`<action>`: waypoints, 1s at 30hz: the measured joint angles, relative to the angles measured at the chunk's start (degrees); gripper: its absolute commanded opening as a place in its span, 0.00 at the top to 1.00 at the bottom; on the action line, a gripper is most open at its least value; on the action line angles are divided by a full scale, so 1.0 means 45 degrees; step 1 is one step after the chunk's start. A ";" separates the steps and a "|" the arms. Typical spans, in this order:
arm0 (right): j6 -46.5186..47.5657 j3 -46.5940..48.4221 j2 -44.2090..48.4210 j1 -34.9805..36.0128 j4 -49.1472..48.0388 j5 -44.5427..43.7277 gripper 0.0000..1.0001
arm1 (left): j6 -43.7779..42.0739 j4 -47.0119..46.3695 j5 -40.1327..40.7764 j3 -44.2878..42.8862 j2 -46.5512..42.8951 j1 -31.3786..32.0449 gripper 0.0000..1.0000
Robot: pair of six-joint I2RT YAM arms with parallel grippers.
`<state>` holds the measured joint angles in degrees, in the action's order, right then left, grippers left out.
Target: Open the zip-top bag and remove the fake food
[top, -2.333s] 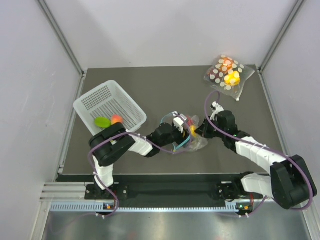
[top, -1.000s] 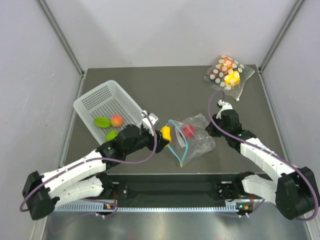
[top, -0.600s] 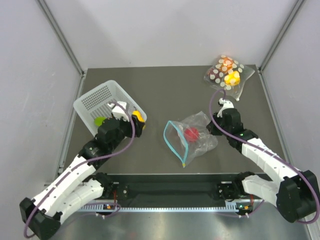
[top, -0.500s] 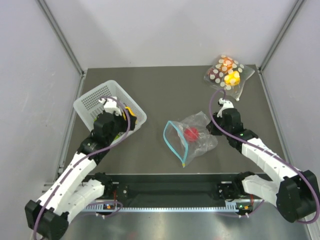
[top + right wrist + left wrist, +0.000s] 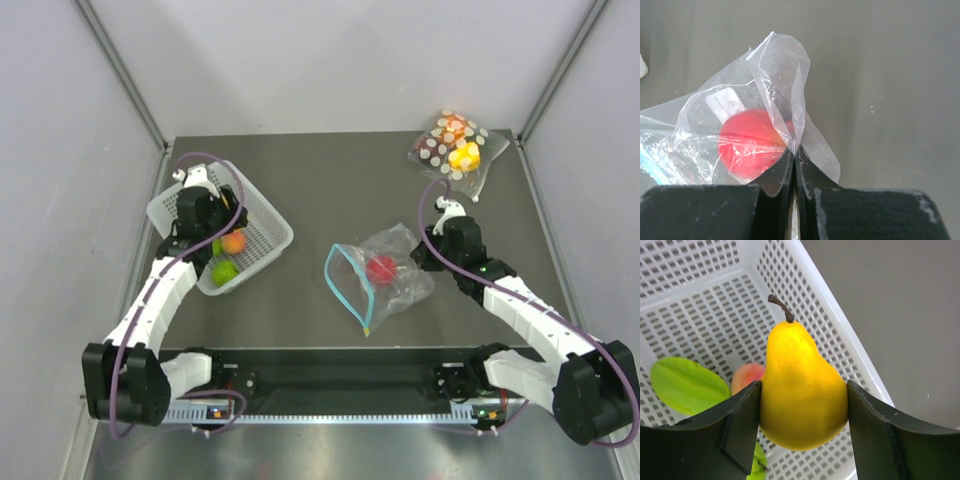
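My left gripper (image 5: 803, 390) is shut on a yellow pear (image 5: 800, 365), one piece of the fake food, and holds it over the white basket (image 5: 840, 327). From above, that gripper (image 5: 207, 222) hangs over the basket's left half and the arm hides the pear. The clear zip-top bag (image 5: 400, 285) lies mid-table, its teal mouth (image 5: 345, 285) gaping to the left, with a red fruit (image 5: 380, 268) inside. My right gripper (image 5: 794, 152) is shut on a fold of the bag's plastic (image 5: 785, 80) at its right end, just beside the red fruit (image 5: 747, 142).
A peach fruit (image 5: 234, 242) and a green fruit (image 5: 226, 271) lie in the basket (image 5: 270, 215); a flat green piece (image 5: 687, 385) shows there too. A polka-dot bag (image 5: 455, 145) with yellow and orange pieces sits at the back right corner. Grey walls close in both sides.
My left arm has carried the yellow pear from the bag's mouth leftward to above the basket. My right gripper has kept its pinch on the bag, which settled flatter.
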<state>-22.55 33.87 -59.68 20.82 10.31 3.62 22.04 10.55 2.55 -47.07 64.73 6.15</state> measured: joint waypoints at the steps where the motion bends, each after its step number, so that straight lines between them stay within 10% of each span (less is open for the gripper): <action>1: 0.0000 0.0000 0.0000 0.0000 -0.0005 0.0015 1.00 | -0.0058 -0.0029 0.0049 -0.0219 0.0165 -0.0073 0.53; 5: 0.0000 0.0000 0.0000 0.0000 0.0000 0.0073 1.00 | -0.0345 -0.0126 0.0214 -0.0617 0.0573 -0.0369 0.02; 18: 0.0000 0.0000 0.0000 0.0000 0.0015 0.0277 1.00 | -0.0869 -0.0083 0.0782 -0.0588 0.0243 0.0063 0.01; 30: 0.0000 0.0000 0.0000 0.0000 0.0117 0.0525 1.00 | -0.1909 -0.0821 0.2157 -0.1200 0.0525 0.6989 0.01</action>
<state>-22.55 33.87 -59.68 20.82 10.83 5.98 13.45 6.85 12.25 -52.47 67.09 37.60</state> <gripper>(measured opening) 0.006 0.991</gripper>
